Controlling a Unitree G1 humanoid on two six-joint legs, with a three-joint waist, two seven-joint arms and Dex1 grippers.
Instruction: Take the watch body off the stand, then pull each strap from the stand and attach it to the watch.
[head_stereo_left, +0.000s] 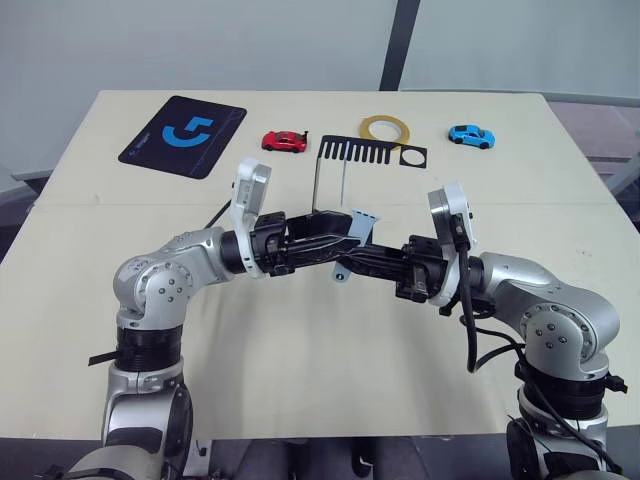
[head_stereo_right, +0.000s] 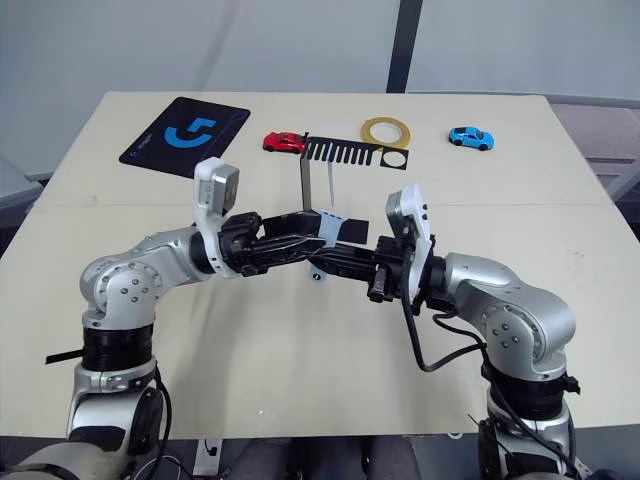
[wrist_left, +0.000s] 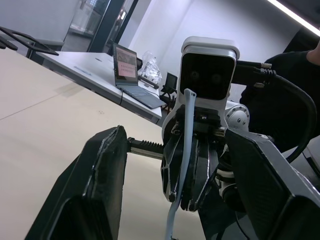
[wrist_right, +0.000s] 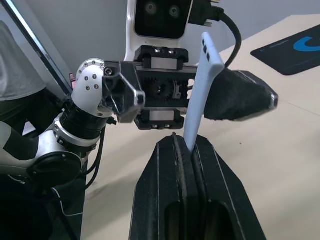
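Pale strap (wrist_right: 202, 95) is gripped in closed right jaws (wrist_right: 185, 145); left jaws (wrist_left: 170, 180) are spread wide, nothing held, above surface (head_stereo_left: 300, 350).

We see the black stand (head_stereo_left: 355, 160) standing upright on the desk (head_stereo_left: 150, 330). Just in front of it, one pale grey-blue strap (wrist_right: 202, 95) is pinched between the right gripper's (wrist_right: 185, 150) fingers.
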